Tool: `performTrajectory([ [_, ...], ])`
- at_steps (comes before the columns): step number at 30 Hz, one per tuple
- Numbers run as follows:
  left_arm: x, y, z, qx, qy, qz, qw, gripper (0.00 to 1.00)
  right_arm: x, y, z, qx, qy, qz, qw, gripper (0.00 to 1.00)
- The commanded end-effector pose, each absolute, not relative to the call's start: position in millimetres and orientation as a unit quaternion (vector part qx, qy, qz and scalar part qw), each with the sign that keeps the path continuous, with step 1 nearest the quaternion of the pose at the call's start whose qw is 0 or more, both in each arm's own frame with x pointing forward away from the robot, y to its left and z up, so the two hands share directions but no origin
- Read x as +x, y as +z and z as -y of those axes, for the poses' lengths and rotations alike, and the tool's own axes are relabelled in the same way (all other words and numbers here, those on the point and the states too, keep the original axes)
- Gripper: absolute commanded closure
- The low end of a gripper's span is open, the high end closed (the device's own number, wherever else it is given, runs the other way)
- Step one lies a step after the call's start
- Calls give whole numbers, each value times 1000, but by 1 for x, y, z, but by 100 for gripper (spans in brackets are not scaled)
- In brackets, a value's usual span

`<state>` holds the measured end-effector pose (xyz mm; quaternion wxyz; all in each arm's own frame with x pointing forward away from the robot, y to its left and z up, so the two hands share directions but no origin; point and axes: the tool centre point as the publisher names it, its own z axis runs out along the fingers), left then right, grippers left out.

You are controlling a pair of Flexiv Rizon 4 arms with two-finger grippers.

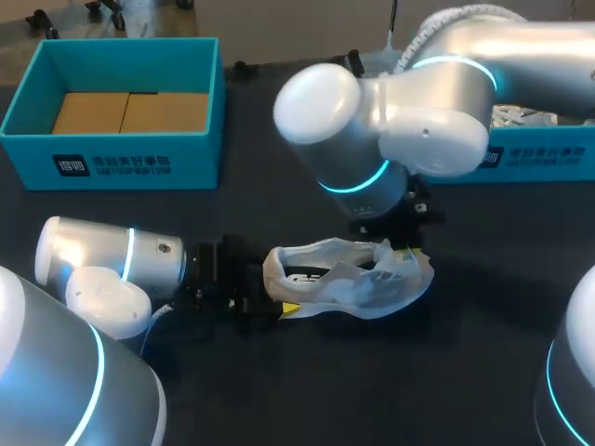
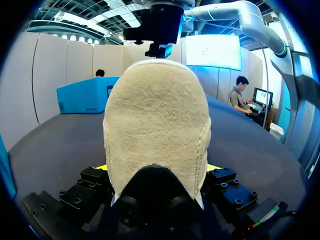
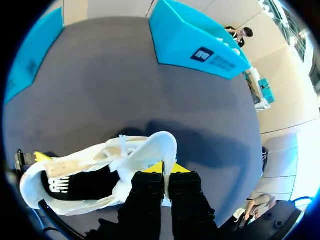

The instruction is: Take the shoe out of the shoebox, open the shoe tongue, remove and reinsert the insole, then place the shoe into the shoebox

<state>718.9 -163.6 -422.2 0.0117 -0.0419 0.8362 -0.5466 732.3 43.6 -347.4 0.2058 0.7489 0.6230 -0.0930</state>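
Observation:
A white shoe (image 1: 349, 279) stands upright mid-table on the dark surface. My left gripper (image 1: 279, 290) comes in low from the left, and its wide-set fingers press both sides of the heel. In the left wrist view the beige fleece heel (image 2: 157, 120) fills the space in the left gripper (image 2: 157, 172); yellow tips peek out at either side. My right gripper (image 1: 402, 253) hangs above the shoe's opening. In the right wrist view the right gripper (image 3: 165, 174) is pinched on the white tongue (image 3: 159, 147), which is lifted away from the shoe (image 3: 85, 172).
A teal shoebox (image 1: 121, 163) with brown cardboard in its bottom stands at the back left. A second teal box (image 1: 544, 158) sits at the back right, partly hidden by my right arm. Dark table surface stretches in front of the shoe.

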Motion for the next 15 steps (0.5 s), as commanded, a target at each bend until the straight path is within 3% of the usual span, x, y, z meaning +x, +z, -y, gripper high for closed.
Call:
performTrajectory([
  [1,719,-423,164,-42,-544,-838,11,100,735,-368,-27,750,-82,-628,191,100],
  [15,719,-423,164,-42,-544,-838,11,100,736,-406,-17,767,-68,-619,155,100],
])
